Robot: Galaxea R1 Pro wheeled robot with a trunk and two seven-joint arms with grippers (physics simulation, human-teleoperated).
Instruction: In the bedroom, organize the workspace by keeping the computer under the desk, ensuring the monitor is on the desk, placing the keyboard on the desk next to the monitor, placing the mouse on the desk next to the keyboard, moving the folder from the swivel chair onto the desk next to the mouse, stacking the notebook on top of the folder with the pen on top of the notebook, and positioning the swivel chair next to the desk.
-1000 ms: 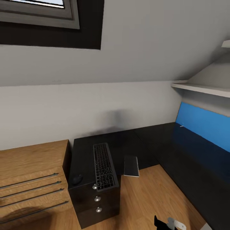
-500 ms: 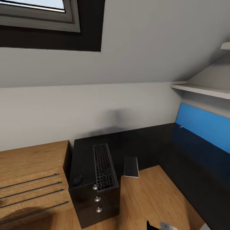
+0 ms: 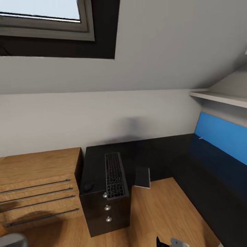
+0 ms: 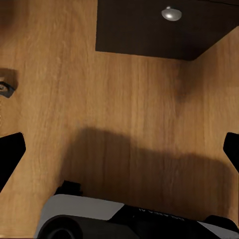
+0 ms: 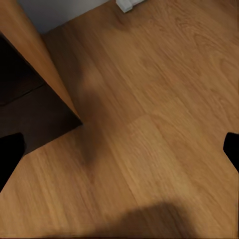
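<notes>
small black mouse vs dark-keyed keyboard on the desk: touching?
Apart. In the head view, the small rounded black mouse lies beside the flat dark-keyed keyboard, with a clear strip of the black desk top showing between them.

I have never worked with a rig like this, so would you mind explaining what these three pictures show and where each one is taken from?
These are simulator renders from a wheeled robot with two arms. The big picture comes from its head camera, looking down into a bedroom corner. There the black desk carries a keyboard, a small black mouse beside it, and a thin grey notebook overhanging the edge. A wooden cabinet stands alongside. The other two pictures come from cameras on the wrists, looking along the fingers at the wooden floor. The left gripper and the right gripper both stand wide open, dark fingertips at the picture edges, holding nothing.
</notes>
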